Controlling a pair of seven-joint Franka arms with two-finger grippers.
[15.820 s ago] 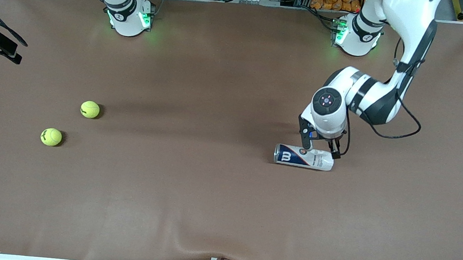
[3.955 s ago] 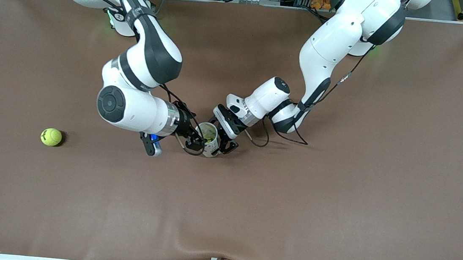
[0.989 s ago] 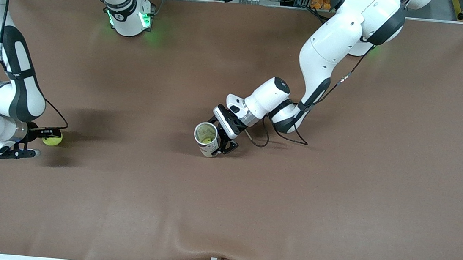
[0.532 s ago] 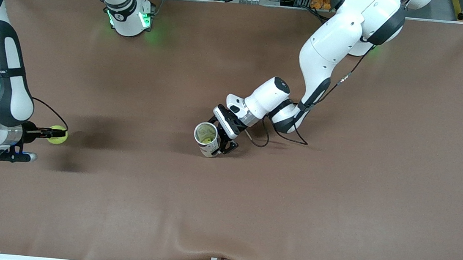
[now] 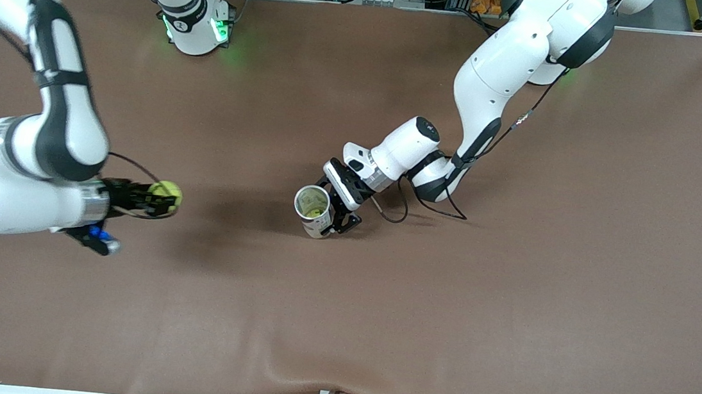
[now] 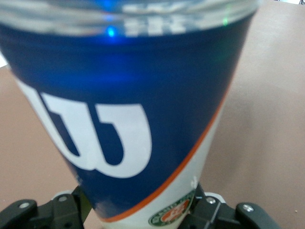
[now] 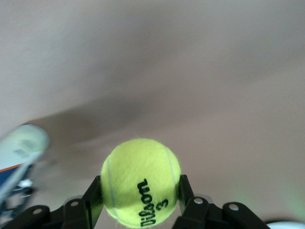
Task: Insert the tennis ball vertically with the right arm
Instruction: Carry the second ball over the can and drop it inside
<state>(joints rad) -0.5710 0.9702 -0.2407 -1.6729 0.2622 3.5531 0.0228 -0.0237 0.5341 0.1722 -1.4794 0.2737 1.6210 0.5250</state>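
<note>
The right end effector (image 5: 161, 199) hangs in the air over the counter (image 5: 507, 315) toward the right arm's end, its two black fingers (image 7: 93, 195) clamped on opposite sides of a ball (image 5: 165, 192). The ball is fuzzy yellow-green with a pale curved seam, and the right wrist view shows black lettering reading "Wilson" with a "3" beneath it on the side facing that camera. It is clear of the brown counter, and a dark shadow lies on the surface below it.

The can (image 5: 313, 209) stands upright near the middle of the counter, open mouth up, with something yellow-green showing inside. Its body is dark blue with a large white "W", an orange line and a white lower part carrying a small round emblem, as the left wrist view shows. The left end effector (image 5: 340, 205) is closed around the can's lower body from the side toward the left arm's end, one black finger (image 6: 64, 214) against each flank.

The ball and the can are well apart, with bare counter between them.
</note>
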